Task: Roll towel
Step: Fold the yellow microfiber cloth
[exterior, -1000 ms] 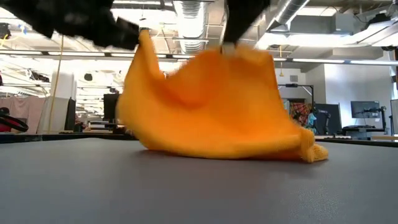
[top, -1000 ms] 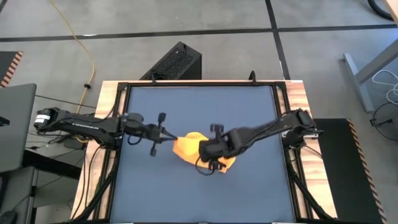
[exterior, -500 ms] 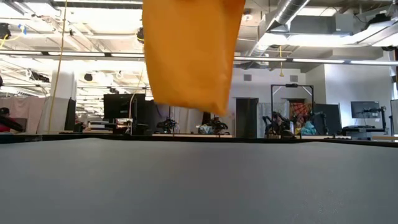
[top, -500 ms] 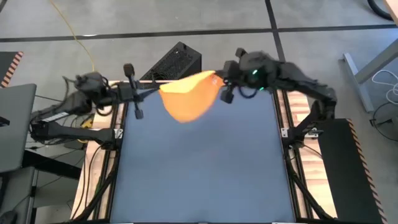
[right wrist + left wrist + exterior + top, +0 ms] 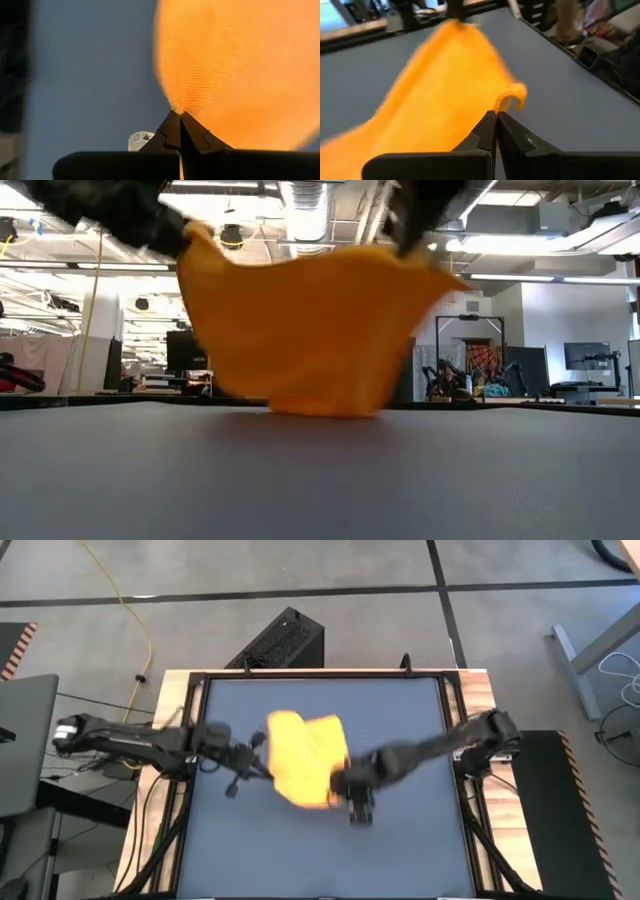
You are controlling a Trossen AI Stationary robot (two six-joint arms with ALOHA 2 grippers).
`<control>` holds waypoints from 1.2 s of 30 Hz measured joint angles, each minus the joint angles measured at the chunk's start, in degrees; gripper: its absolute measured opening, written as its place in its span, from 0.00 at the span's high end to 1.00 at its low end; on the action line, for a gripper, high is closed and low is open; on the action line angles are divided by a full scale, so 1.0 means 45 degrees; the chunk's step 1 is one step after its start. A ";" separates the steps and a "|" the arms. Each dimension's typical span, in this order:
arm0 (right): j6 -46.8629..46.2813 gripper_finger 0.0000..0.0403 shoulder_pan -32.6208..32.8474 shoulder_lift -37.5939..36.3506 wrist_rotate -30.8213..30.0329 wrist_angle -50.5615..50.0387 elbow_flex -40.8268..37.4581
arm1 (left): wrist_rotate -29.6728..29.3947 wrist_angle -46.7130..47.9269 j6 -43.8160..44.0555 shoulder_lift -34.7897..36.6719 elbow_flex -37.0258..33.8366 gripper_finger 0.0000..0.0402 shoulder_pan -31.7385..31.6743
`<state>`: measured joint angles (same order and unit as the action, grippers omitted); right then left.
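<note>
The bright yellow towel (image 5: 305,762) hangs between my two grippers over the middle of the dark table. In the low view its sagging lower part (image 5: 322,405) reaches the table top. My left gripper (image 5: 258,758) is shut on the towel's left end, and my right gripper (image 5: 345,782) is shut on its right end. Both grippers show at the low view's top, the left (image 5: 172,232) and the right (image 5: 420,232). A small white tag (image 5: 140,140) shows beside my right fingers. My left gripper pinches a curled corner of the towel's edge (image 5: 509,99) between its two shut fingers, coming level from the table's left. The cloth spreads away from the fingers and sags toward the table. My right gripper pinches the towel's edge (image 5: 173,107) between its two shut fingertips, coming from the table's right. The cloth hangs from the hold, and its lower part meets the table.
The dark table top (image 5: 300,850) has a black frame and wooden side rails (image 5: 160,790). A black box (image 5: 280,640) stands on the floor beyond the far edge. A laptop (image 5: 25,740) sits left of the table.
Both grippers first rose and swung to the table's far edge, lifting the towel clear. They have since come back down to the middle of the table. The towel now hangs spread between them with its lower part on the table. Both have stayed shut.
</note>
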<state>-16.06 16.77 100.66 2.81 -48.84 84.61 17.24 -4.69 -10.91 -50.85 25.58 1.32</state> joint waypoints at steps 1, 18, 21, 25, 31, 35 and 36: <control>-0.0405 0.97 0.0416 0.0403 0.0157 0.0665 -0.0368 | -0.0211 -0.1090 0.0413 -0.0059 -0.0762 1.00 0.0391; -0.1739 0.86 0.0829 0.2486 0.0087 0.4237 0.0977 | -0.5955 -0.1211 0.2703 0.0621 -0.2497 1.00 0.2483; -0.1710 0.85 0.0561 0.2412 0.0339 0.4259 0.1120 | -0.6819 -0.0603 0.2953 0.0862 -0.2487 1.00 0.2465; -0.1435 0.85 0.0024 0.2416 0.1071 0.3862 0.1258 | -0.8899 0.0427 0.3702 0.1336 -0.2487 0.99 0.2459; -0.1125 0.84 -0.0782 0.2414 0.1886 0.3167 0.1387 | -0.8919 0.1328 0.4549 0.2166 -0.2487 0.88 0.2444; -0.1011 0.84 -0.1240 0.2414 0.2099 0.3083 0.1384 | -0.8929 0.1924 0.5176 0.2760 -0.2487 0.79 0.2439; -0.0906 0.84 -0.1350 0.2414 0.2108 0.3006 0.1387 | -0.8928 0.2091 0.5306 0.2914 -0.2487 0.77 0.2439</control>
<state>-20.14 10.70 111.53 12.29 -35.31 90.85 -22.94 4.72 12.97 -37.74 14.39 12.29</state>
